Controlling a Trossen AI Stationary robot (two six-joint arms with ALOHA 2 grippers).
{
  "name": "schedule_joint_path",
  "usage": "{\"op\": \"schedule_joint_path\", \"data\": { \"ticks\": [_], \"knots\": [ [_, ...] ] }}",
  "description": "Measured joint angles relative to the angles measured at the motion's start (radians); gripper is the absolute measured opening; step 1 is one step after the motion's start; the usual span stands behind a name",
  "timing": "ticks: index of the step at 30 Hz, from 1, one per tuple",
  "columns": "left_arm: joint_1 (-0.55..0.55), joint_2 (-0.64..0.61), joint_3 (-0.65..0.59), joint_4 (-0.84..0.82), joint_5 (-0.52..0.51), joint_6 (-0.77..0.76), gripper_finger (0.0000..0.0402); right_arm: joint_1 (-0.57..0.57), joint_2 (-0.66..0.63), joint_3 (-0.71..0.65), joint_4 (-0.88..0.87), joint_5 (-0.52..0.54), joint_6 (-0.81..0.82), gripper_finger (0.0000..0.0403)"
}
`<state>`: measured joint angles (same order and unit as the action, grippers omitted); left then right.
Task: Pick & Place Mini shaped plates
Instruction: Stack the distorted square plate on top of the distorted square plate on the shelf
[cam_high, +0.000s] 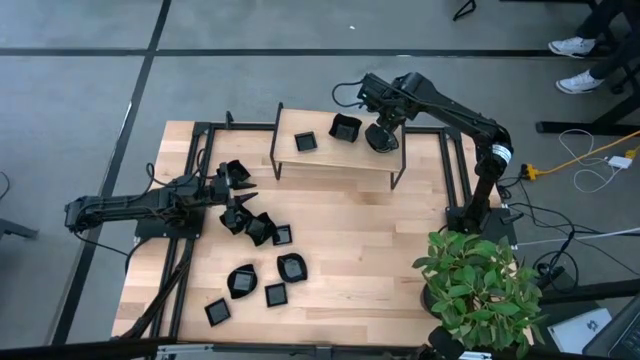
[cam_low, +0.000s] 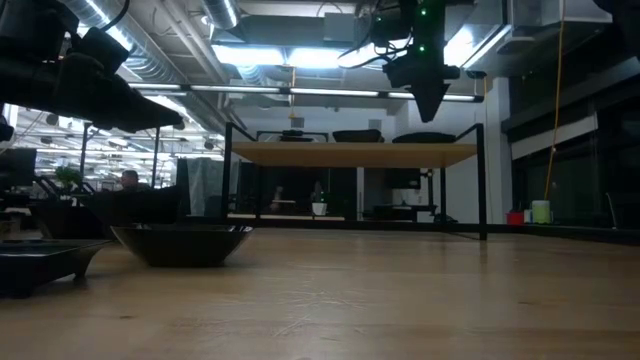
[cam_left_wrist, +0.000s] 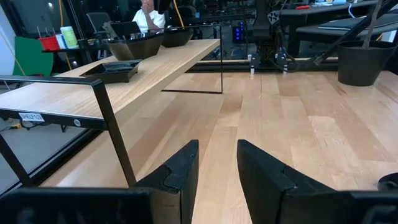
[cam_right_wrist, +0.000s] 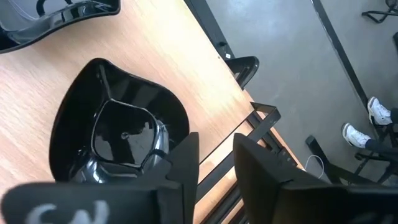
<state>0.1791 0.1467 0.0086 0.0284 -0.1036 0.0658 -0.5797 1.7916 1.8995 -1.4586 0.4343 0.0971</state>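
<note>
The right gripper (cam_high: 381, 128) is hanging over the right end of the shelf (cam_high: 320, 160), just above a plate (cam_right_wrist: 118, 134) that is sitting flat on the wood. Its fingers (cam_right_wrist: 183, 158) are standing apart with nothing between them and the plate is resting on its own, so this looks like a drop-off with the gripper letting go. Two more plates (cam_high: 345, 128) are lying on the same shelf, which seems to be the collecting place.

The left gripper (cam_high: 232, 188) is held level well above the table (cam_high: 380, 240), beside the loose heap of plates (cam_high: 262, 228) that are waiting there. Its fingers (cam_left_wrist: 180, 171) are parted and empty, probably readied for the next pick. Others are lying scattered nearer the table's front edge. A person is sitting in the room beyond.
</note>
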Motion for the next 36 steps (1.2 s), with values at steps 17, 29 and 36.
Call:
{"op": "schedule_joint_path", "data": {
  "ticks": [17,29,36],
  "knots": [
    [0.000,0.000,0.000,0.000,0.000,0.000,0.0104,0.059,0.000,0.000,-0.008,-0.225,-0.088,0.0103],
    [0.000,0.000,0.000,0.000,0.000,0.000,0.0104,0.151,-0.001,0.011,-0.048,-0.270,-0.159,0.0103],
    [0.000,0.000,0.000,0.000,0.000,0.000,0.0104,0.206,-0.003,0.102,-0.111,-0.271,-0.130,0.0093]
  ]
}}
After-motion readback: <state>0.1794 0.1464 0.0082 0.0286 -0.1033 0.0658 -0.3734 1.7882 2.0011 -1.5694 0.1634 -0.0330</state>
